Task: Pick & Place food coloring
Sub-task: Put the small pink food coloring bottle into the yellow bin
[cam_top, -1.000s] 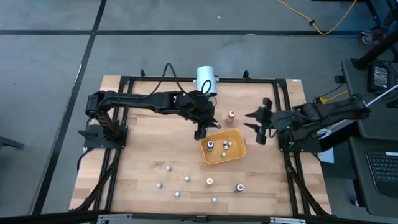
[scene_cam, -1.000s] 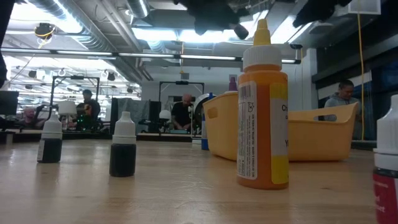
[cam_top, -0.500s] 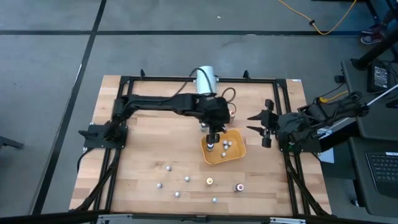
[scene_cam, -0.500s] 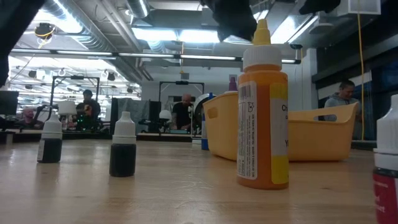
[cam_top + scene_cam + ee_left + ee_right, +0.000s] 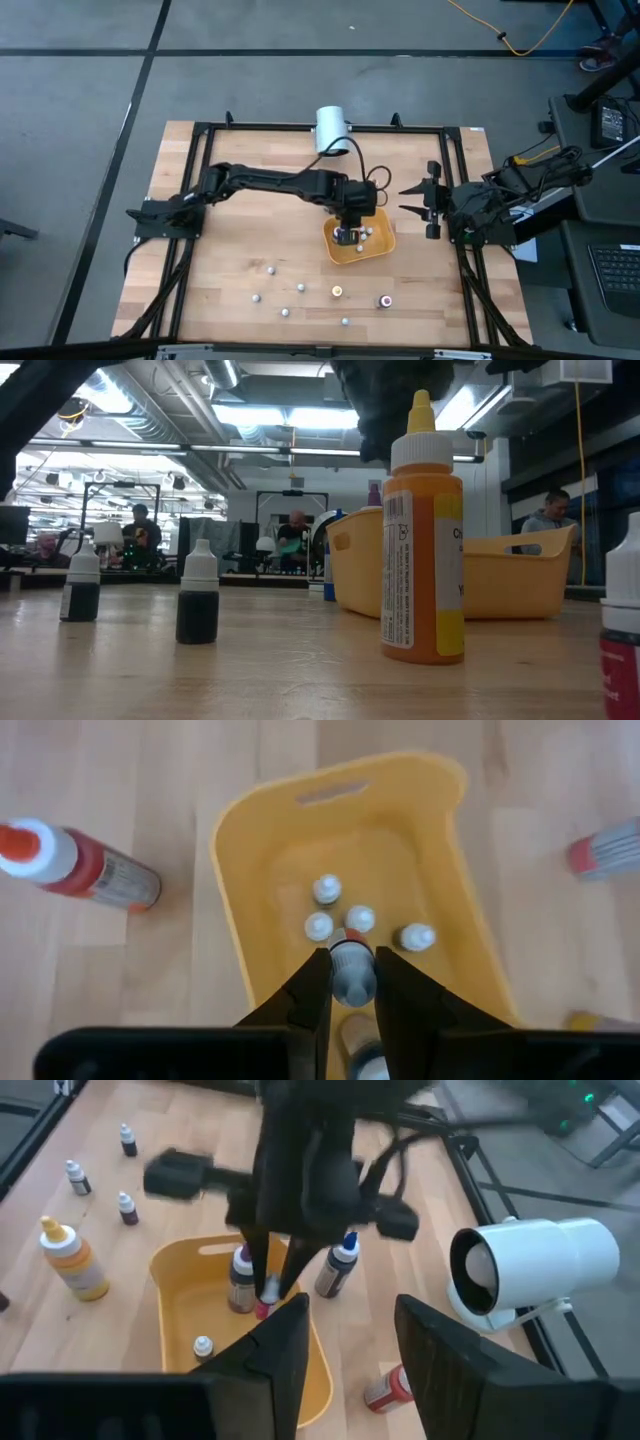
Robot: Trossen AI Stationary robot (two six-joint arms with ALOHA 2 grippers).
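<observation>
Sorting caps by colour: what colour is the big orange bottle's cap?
White, with a yellow tip, on the orange bottle; clearest in the low view.

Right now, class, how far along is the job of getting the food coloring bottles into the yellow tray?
Done: several bottles sit in the yellow tray. In hand: the left hand holds a bottle over the tray. Left: loose bottles on the table; right hand waits open.

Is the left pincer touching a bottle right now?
Touching. The left wrist view shows the left pincer closed on a small bottle, both fingers pressed against its sides, above the yellow tray.
</observation>
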